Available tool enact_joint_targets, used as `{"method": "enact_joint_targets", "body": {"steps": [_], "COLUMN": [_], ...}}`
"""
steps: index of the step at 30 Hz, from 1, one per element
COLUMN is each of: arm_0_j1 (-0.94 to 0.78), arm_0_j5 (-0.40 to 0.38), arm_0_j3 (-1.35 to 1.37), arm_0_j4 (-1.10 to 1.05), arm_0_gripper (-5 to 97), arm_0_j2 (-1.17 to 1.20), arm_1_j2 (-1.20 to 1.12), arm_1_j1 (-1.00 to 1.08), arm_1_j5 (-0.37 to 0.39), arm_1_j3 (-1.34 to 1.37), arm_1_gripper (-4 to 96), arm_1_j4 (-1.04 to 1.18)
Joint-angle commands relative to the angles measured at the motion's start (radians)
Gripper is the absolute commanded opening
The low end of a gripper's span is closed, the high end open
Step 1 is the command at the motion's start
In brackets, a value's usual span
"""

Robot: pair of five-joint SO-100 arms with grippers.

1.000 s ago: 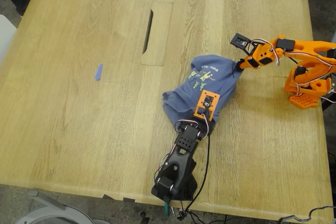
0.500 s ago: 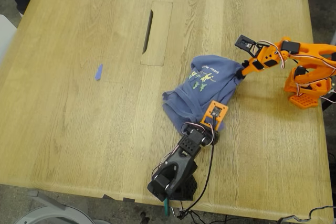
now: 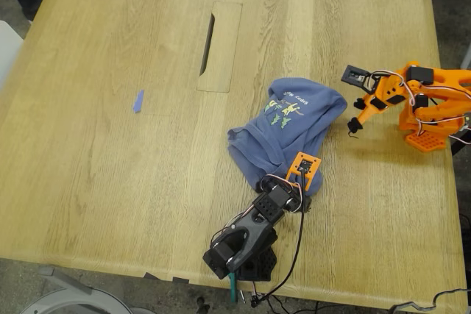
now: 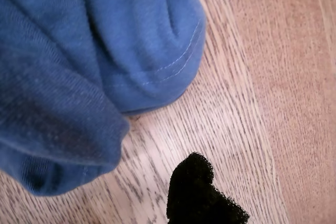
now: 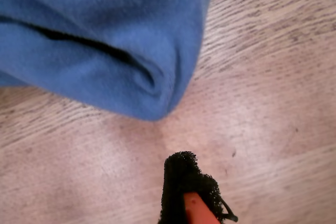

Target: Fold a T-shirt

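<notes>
On the wooden table [image 3: 110, 182], the crumpled T-shirt [image 3: 287, 126] lies right of centre, just released by the orange arm's gripper [image 3: 355, 123] while the black arm's gripper [image 3: 302, 185] has withdrawn to its near edge, the jaw state of the 2 grippers unreadable, so no fold is made yet.

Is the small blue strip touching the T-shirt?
No, the blue strip lies on the bare table, far toward the exterior view's left of the T-shirt.

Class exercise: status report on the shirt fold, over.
First end effector at T-shirt hem, grip unclear. Second end effector open, off cloth. T-shirt bunched, unfolded. Nothing obstructing.
</notes>
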Motion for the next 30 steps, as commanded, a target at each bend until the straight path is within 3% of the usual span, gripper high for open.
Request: {"method": "enact_joint_targets", "body": {"steps": [1, 10, 13, 18, 21, 26, 28, 30], "arm_0_j1": [-0.006, -0.155, -0.204, -0.227, -0.279, -0.397, -0.428, -0.453], "arm_0_j5": [-0.029, 0.017, 0.052, 0.1, 0.152, 0.158, 0.146, 0.13], "arm_0_j3": [-0.011, -0.242, -0.4, -0.583, -0.594, -0.497, -0.443, -0.37], "arm_0_j4": [0.008, 0.015, 0.031, 0.049, -0.029, -0.27, -0.38, -0.52], "arm_0_gripper": [74, 74, 72, 68, 54, 8, 0, 0], "arm_0_j2": [0.035, -0.029, -0.114, -0.213, -0.219, -0.235, -0.261, -0.278], "arm_1_j2": [0.04, -0.034, -0.137, -0.302, -0.382, -0.523, -0.584, -0.644], "arm_1_j1": [0.025, 0.121, 0.118, 0.098, 0.075, 0.02, -0.006, -0.028], "arm_1_j5": [0.005, -0.009, -0.009, -0.006, 0.0, -0.003, -0.003, -0.003], "arm_1_j3": [-0.021, -0.238, -0.371, -0.563, -0.623, -0.676, -0.692, -0.704], "arm_1_gripper": [45.1, 34.1, 26.0, 1.2, 0.2, 0.2, 0.2, 0.2], "arm_1_j4": [0.034, 0.094, 0.094, 0.064, 0.011, -0.107, -0.164, -0.219]}}
